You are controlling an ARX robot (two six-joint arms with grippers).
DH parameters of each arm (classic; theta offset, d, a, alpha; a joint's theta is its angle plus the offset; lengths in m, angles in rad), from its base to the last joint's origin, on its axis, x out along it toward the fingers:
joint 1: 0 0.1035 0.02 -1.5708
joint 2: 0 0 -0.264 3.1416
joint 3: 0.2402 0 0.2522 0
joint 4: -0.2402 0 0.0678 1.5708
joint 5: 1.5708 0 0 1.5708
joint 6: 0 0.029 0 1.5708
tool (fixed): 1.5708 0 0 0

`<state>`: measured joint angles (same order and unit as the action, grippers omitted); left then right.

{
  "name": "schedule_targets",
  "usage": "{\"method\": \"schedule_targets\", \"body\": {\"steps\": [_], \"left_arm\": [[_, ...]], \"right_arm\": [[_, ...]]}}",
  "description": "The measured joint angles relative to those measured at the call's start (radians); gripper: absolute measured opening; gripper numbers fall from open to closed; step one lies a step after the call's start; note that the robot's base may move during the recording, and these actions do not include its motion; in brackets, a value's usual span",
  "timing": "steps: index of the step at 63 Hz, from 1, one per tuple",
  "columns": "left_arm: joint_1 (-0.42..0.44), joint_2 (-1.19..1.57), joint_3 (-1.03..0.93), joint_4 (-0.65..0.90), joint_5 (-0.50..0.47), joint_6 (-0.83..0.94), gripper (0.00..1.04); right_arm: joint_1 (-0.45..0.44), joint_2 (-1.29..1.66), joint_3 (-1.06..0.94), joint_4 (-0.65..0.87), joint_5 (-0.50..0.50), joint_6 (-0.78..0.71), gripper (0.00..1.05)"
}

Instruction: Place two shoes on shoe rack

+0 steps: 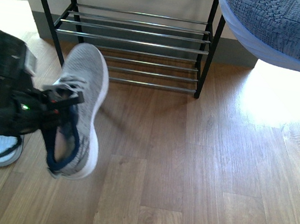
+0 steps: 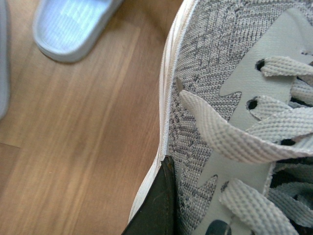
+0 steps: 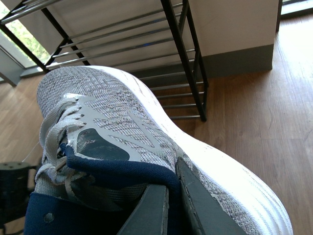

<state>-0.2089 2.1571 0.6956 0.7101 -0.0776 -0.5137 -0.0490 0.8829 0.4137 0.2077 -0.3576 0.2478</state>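
My left pincer point(image 1: 61, 105) is pinching the grey sneaker point(image 1: 87, 82) at its navy collar. One finger point(image 2: 159, 205) presses on the outside of the knit, just beside the white sole. That shoe hangs above the wood floor point(image 1: 198, 168), toe toward the shoe rack point(image 1: 133, 31), which stands against the wall. My right pincer point(image 3: 172, 185) is clamped on the navy collar of the second grey sneaker point(image 3: 117, 112), held high on the right near the rack's right post. The panels around both shoes' lace holes are pale grey with a dark teal patch near the collar. A pale blue sandal point(image 1: 2, 149) lies on the floor beneath my left arm.
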Motion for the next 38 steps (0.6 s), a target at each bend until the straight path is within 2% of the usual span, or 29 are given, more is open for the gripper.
{"method": "schedule_targets", "body": {"steps": [7, 14, 19, 24, 26, 38], "left_arm": [[0.030, -0.391, -0.229, -0.124, -0.097, 0.043, 0.02], [0.029, -0.688, -0.336, -0.283, -0.156, 0.080, 0.02], [0.014, -0.986, -0.389, -0.480, -0.200, 0.112, 0.02], [-0.018, -1.294, -0.404, -0.730, -0.306, 0.162, 0.02], [-0.021, -1.358, -0.405, -0.780, -0.320, 0.170, 0.02], [-0.025, -1.454, -0.409, -0.819, -0.332, 0.184, 0.02]], "right_arm": [[0.000, 0.000, 0.000, 0.000, 0.000, 0.000, 0.01], [0.000, 0.000, 0.000, 0.000, -0.001, 0.000, 0.01], [0.000, 0.000, 0.000, 0.000, 0.000, 0.000, 0.01], [0.000, 0.000, 0.000, 0.000, -0.001, 0.000, 0.01], [0.000, 0.000, 0.000, 0.000, -0.001, 0.000, 0.01], [0.000, 0.000, 0.000, 0.000, -0.002, 0.000, 0.01]]}}
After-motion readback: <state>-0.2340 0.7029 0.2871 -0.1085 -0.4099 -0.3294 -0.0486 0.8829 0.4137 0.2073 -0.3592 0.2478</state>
